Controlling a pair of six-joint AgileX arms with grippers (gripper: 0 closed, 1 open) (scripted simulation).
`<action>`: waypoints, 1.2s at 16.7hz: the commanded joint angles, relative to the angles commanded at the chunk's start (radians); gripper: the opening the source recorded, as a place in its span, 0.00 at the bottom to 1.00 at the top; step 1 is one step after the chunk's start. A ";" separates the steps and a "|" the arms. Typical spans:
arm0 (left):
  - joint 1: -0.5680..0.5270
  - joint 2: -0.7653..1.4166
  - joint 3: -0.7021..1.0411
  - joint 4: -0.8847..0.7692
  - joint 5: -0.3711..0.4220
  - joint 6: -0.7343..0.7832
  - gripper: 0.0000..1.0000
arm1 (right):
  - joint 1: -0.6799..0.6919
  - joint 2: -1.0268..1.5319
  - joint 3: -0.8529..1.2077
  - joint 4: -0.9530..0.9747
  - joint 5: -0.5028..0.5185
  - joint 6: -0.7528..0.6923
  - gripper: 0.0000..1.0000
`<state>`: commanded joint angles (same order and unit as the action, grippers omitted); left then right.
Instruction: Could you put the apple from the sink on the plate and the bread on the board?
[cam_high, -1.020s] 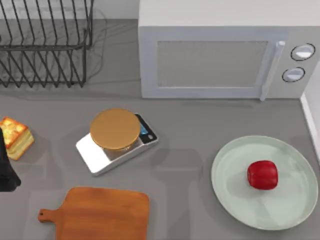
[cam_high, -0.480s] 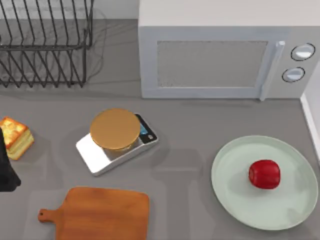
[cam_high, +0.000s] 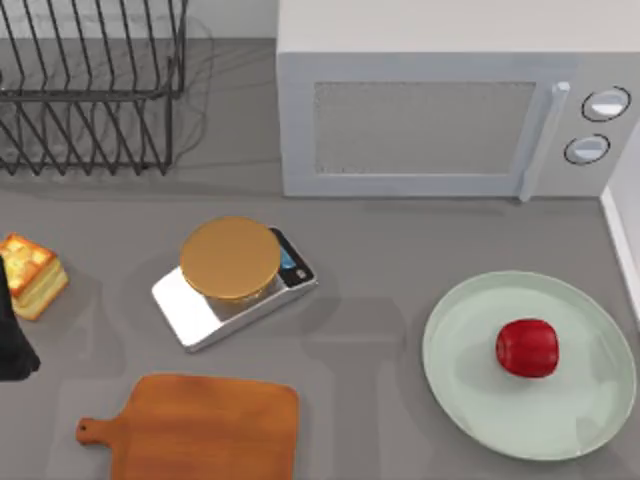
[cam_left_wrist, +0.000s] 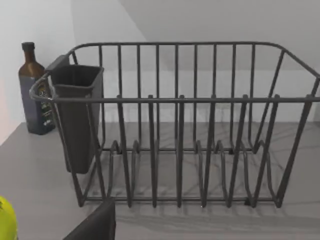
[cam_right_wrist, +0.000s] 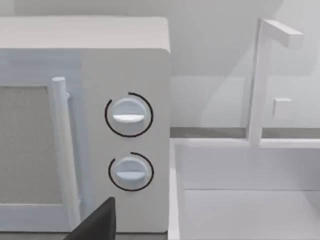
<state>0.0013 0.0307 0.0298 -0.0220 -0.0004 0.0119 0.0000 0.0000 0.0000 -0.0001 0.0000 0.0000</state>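
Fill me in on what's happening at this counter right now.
Nothing is being held at this moment. The apple already sits on the plate at the table's right. The bread rests on the countertop at the far left, not yet on the board, which lies bare at the front beside the kitchen scale. The left arm is at the left edge, close by the bread, so the bread looks like the remaining step.

The left arm shows as a dark shape at the left edge of the counter in the top view, low and close to the surface. In each wrist view a dark finger tip juts into the lower edge, likewise on the right arm's finger.
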 joint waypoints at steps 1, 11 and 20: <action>0.001 0.031 0.030 -0.022 0.000 0.012 1.00 | 0.000 0.000 0.000 0.000 0.000 0.000 1.00; 0.012 0.880 0.640 -0.480 0.005 0.256 1.00 | 0.000 0.000 0.000 0.000 0.000 0.000 1.00; 0.031 1.679 1.209 -0.912 0.004 0.483 1.00 | 0.000 0.000 0.000 0.000 0.000 0.000 1.00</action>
<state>0.0324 1.7098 1.2390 -0.9341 0.0031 0.4945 0.0000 0.0000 0.0000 -0.0001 0.0000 0.0000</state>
